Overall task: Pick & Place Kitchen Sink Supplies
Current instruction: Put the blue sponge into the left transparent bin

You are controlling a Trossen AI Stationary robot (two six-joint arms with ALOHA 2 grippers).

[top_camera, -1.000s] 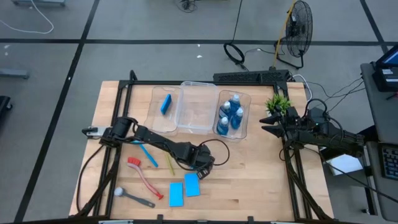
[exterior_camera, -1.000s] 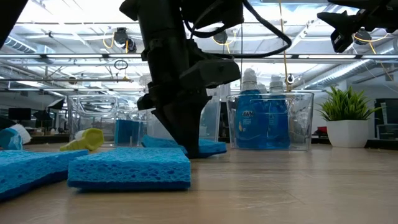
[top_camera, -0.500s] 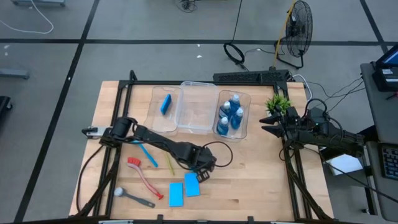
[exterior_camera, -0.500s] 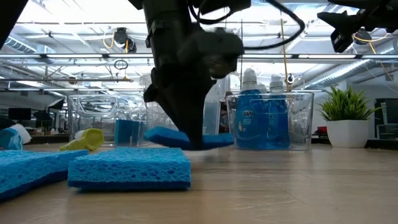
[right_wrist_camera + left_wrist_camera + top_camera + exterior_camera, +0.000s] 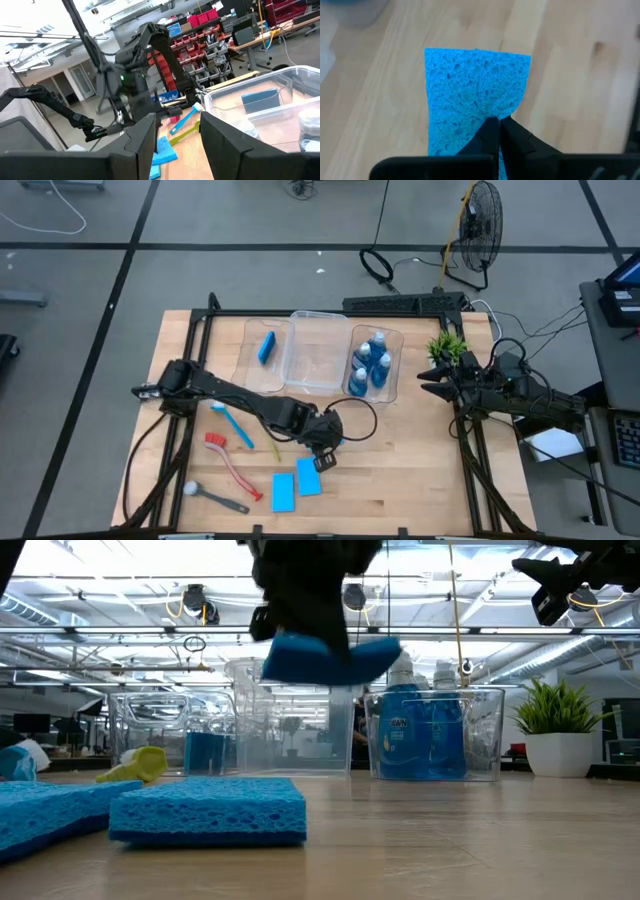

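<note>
While the left gripper (image 5: pixel 322 461) hangs above the middle of the table (image 5: pixel 420 460), its fingers (image 5: pixel 492 135) are pinched together on the edge of a blue sponge (image 5: pixel 472 95), which the low view shows lifted clear of the wood, level with the bin tops. Just toward seven o'clock from that gripper, two more sponges (image 5: pixel 296 484) lie flat side by side near the table's front edge. A fourth sponge (image 5: pixel 266 347) stands on edge in the left clear bin (image 5: pixel 252 366) at the table's eleven o'clock; the four blue bottles (image 5: pixel 370 366) fill the right bin (image 5: pixel 394 380) toward one o'clock, with an empty-looking middle bin (image 5: pixel 318 350) between them. At about eight o'clock lie the blue brush (image 5: pixel 232 423), the yellow-green brush (image 5: pixel 273 444), the red brush (image 5: pixel 232 463) and the grey-black brush (image 5: pixel 214 497). The right gripper (image 5: pixel 428 380) waits over the table's three o'clock side beside the potted plant (image 5: pixel 447 346), its fingers (image 5: pixel 220 137) apart and holding nothing.
</note>
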